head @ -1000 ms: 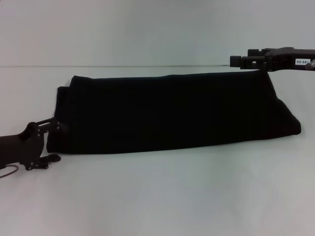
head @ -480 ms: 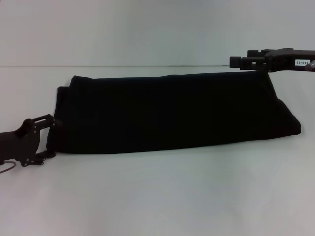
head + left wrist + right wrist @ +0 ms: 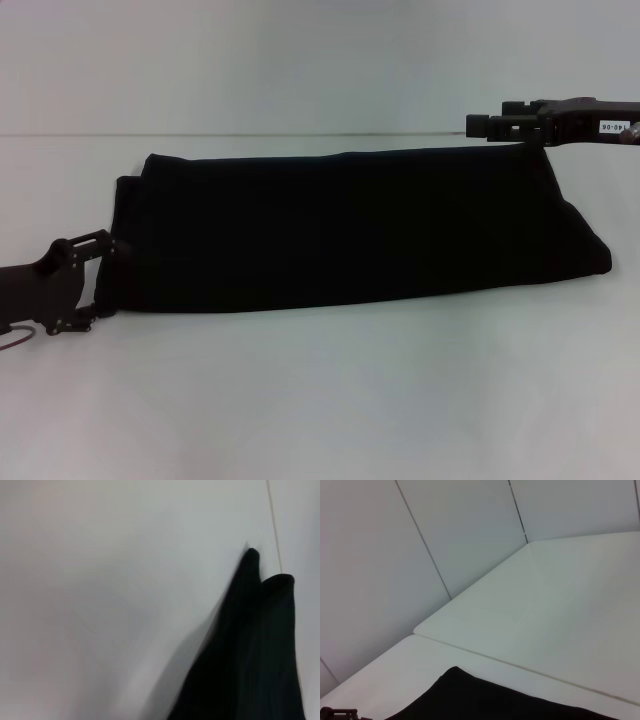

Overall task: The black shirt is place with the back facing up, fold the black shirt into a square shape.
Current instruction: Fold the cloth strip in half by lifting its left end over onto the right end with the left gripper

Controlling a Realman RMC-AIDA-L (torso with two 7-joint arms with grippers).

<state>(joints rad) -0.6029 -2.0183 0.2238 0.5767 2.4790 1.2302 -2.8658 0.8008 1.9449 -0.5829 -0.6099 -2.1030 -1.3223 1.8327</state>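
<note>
The black shirt [image 3: 350,230] lies on the white table as a long folded band running left to right, its plain side showing. Its edge also shows in the left wrist view [image 3: 255,655] and its far corner in the right wrist view [image 3: 485,700]. My left gripper [image 3: 100,277] sits low at the shirt's near left corner, open, with one finger above and one below the fabric edge. My right gripper [image 3: 482,125] hovers above the shirt's far right corner, apart from the cloth.
The white table [image 3: 320,400] stretches wide in front of the shirt. A seam line [image 3: 250,134] marks its far edge against another white table top. A small dark piece of the other arm [image 3: 337,713] shows in the right wrist view.
My left gripper has shifted slightly left at the shirt's near left corner. The right arm and the shirt have not moved.
</note>
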